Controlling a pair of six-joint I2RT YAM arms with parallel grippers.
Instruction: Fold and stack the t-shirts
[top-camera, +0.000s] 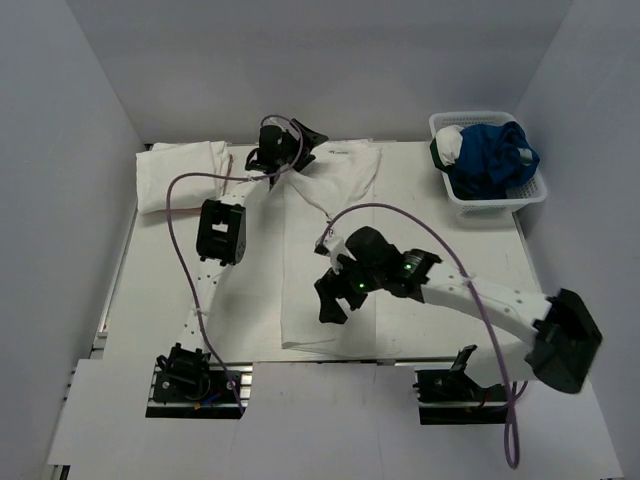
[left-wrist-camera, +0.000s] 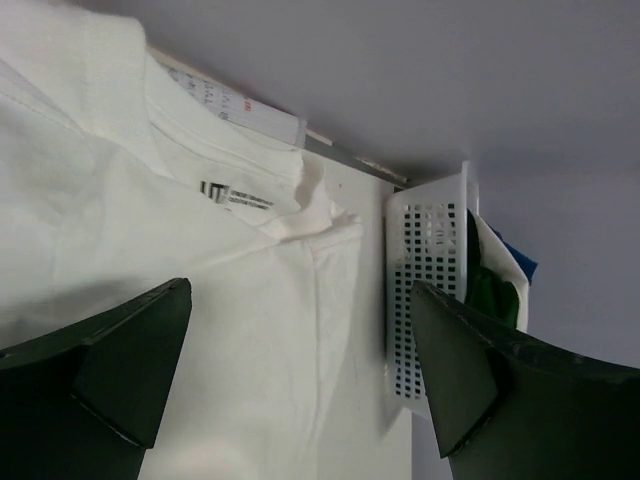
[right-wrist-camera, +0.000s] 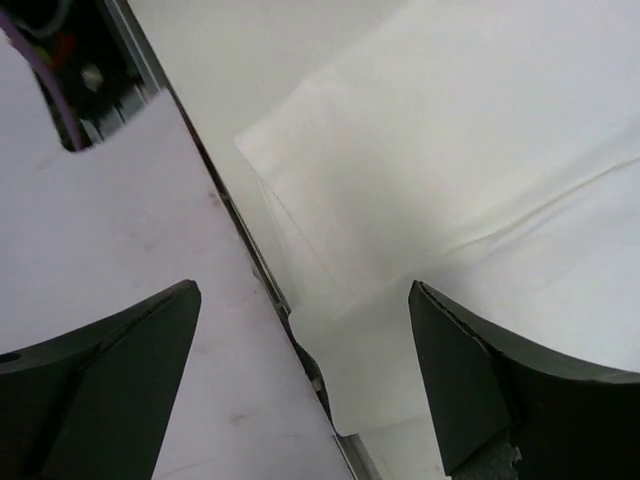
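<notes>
Evidently a fold is being set up: the white t-shirt (top-camera: 330, 240) lies flat mid-table, the left gripper (top-camera: 300, 145) released over its far collar and the right gripper (top-camera: 332, 300) released above its near hem, so both should next descend and pinch cloth.

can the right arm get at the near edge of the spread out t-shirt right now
Probably yes: the right gripper hangs open right over that edge of the t-shirt, and nothing lies between them; the left gripper is off at the collar end.
</notes>
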